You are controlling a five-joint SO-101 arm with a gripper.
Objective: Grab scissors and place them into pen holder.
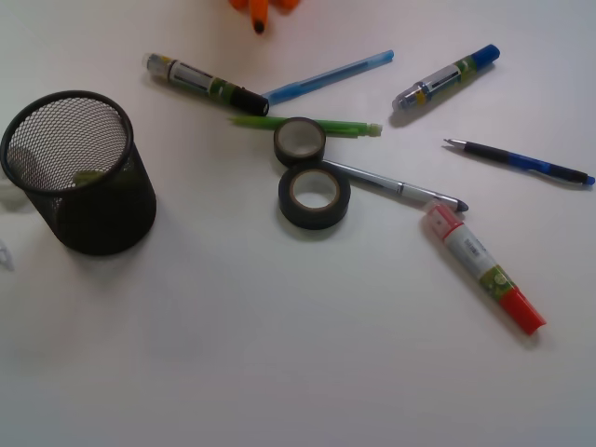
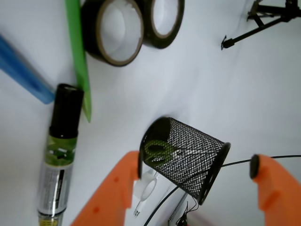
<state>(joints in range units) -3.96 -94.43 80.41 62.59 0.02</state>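
Note:
The pen holder (image 1: 102, 219), a black wire-mesh cup, stands at the left of the table. The scissors show as a bit of lime green (image 1: 88, 175) inside it. In the wrist view the lime-green handles and silver blades of the scissors (image 2: 160, 151) lie inside the pen holder (image 2: 200, 153). My gripper (image 1: 264, 9) is at the top edge of the front view, far from the cup. In the wrist view the gripper (image 2: 195, 165) has its orange jaws wide apart with nothing between them.
Two black tape rolls (image 1: 300, 142) (image 1: 315, 196) lie mid-table. Around them are a thin green pen (image 1: 307, 123), a black-capped marker (image 1: 205, 84), a blue pen (image 1: 326, 76), a blue marker (image 1: 447, 79), a dark pen (image 1: 517, 160), a silver pen (image 1: 396, 186) and a red marker (image 1: 484, 268).

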